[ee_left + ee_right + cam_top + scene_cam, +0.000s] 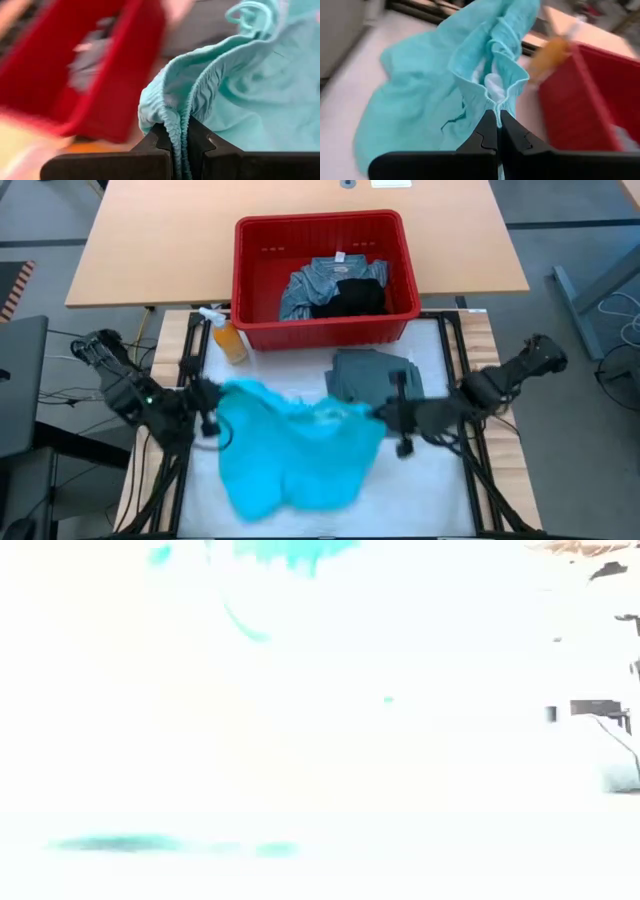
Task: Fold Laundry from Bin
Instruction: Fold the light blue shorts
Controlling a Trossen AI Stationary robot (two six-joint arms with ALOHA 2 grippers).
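Note:
A bright turquoise garment (290, 450) is stretched between my two grippers above the white mat. My left gripper (208, 418) is shut on its left end and my right gripper (384, 416) on its right end. The red bin (325, 330) stands beyond them on the table's far side, with a mottled blue-grey garment (310, 285) and a black one (355, 298) inside. A folded grey-green garment (372, 372) lies flat on the mat in front of the bin. The low view is washed out and shows turquoise cloth (295, 550) at its top. My left gripper pinches a gathered, elastic-looking edge (176, 117) of the turquoise garment between its two fingers, several layers bunched. The cloth rises out of the fingers and runs toward the other arm. My right gripper pinches the same sort of gathered edge (501, 102) between its two fingers, folded layers together. The cloth sags between the two holds; whether its lower part rests on the mat I cannot tell.
An orange spray bottle (228, 338) stands by the bin's near left corner, close to my left arm. A wooden table (150, 250) lies beyond the bin. The near half of the white mat (430, 480) has free room on its right.

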